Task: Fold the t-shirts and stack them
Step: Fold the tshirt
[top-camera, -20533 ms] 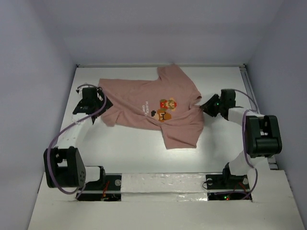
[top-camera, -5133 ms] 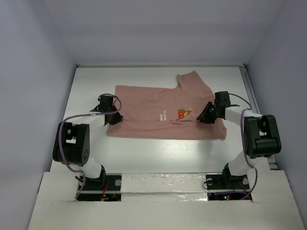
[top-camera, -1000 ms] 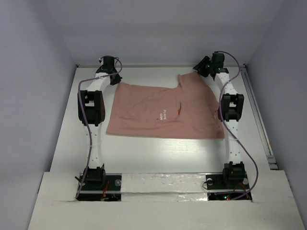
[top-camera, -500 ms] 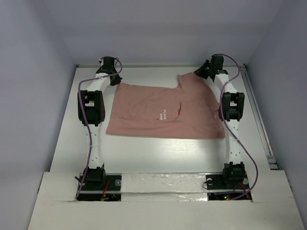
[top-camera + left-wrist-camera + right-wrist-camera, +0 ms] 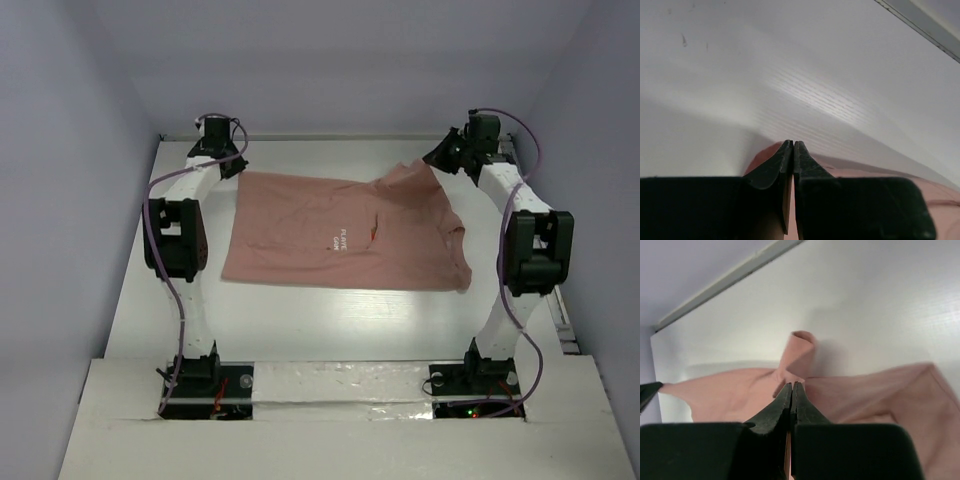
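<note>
The left pincer [image 5: 237,168] is closed on the far left corner of the dusty salmon-pink cotton t-shirt [image 5: 340,235], at about 11 o'clock on the white table [image 5: 300,325]; its wrist view shows the black tips pressed together with pink cloth running in beneath them. The right pincer [image 5: 433,164], at about 1 o'clock, is likewise clamped on the far right corner, where a small curl of fabric stands up just beyond the tips and the cloth rises off the table. The shirt lies across the middle of the table as a wide, flattish band from 9 to 3 o'clock, with only small white lettering and a sliver of red print showing. This looks like the start of a fold: both far corners gripped, part of the shirt already folded over. The next move probably calls for raising the two corners together, keeping the edge between them taut, and drawing it toward 6 o'clock to meet the near hem evenly.
</note>
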Controlling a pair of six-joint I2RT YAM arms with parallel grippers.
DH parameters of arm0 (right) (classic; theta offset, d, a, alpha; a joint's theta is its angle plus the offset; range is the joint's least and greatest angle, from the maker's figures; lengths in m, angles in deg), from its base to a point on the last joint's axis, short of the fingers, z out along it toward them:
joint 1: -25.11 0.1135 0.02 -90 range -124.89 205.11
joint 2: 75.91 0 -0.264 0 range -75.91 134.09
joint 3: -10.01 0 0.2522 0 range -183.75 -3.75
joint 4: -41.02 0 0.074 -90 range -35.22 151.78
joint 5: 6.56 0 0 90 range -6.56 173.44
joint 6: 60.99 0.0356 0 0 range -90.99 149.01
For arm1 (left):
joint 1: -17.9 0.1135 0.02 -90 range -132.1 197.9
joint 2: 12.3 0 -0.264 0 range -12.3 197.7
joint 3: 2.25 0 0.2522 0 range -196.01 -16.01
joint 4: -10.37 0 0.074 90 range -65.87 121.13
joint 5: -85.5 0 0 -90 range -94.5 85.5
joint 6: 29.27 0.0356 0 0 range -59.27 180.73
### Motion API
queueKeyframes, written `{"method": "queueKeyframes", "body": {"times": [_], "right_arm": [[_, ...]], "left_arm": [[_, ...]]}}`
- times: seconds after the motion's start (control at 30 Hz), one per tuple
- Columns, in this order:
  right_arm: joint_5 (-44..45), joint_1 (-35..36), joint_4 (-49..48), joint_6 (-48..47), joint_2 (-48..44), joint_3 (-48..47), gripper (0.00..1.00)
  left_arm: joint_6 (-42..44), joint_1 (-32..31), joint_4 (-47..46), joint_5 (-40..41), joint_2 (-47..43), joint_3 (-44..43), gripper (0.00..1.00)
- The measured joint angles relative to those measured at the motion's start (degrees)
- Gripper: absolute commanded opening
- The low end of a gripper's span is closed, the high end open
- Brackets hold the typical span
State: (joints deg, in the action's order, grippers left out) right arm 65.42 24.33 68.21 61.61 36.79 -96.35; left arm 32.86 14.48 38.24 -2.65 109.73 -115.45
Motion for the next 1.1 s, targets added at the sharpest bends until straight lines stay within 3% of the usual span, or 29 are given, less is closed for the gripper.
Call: {"method": "queueKeyframes", "body": {"times": [0.5, 0.87, 1.03, 1.1], "right_arm": [[2.9, 0.0, 1.1, -1.5, -30.8, 36.8, 0.00], [8.2, 0.0, 7.0, -0.6, -47.9, 48.5, 0.00], [9.3, 0.0, 10.7, 2.4, -50.5, 55.8, 0.09], [9.2, 0.0, 12.4, 3.8, -50.1, 58.8, 0.19]], "left_arm": [[1.1, 0.0, -4.3, 0.3, -15.0, 19.3, 0.00], [1.5, 0.2, -5.5, 0.1, -19.9, 27.9, 0.00], [1.5, 0.3, -6.3, 0.2, -22.7, 33.2, 0.00], [1.4, 0.4, -6.5, 0.3, -22.8, 35.3, 0.00]]}}
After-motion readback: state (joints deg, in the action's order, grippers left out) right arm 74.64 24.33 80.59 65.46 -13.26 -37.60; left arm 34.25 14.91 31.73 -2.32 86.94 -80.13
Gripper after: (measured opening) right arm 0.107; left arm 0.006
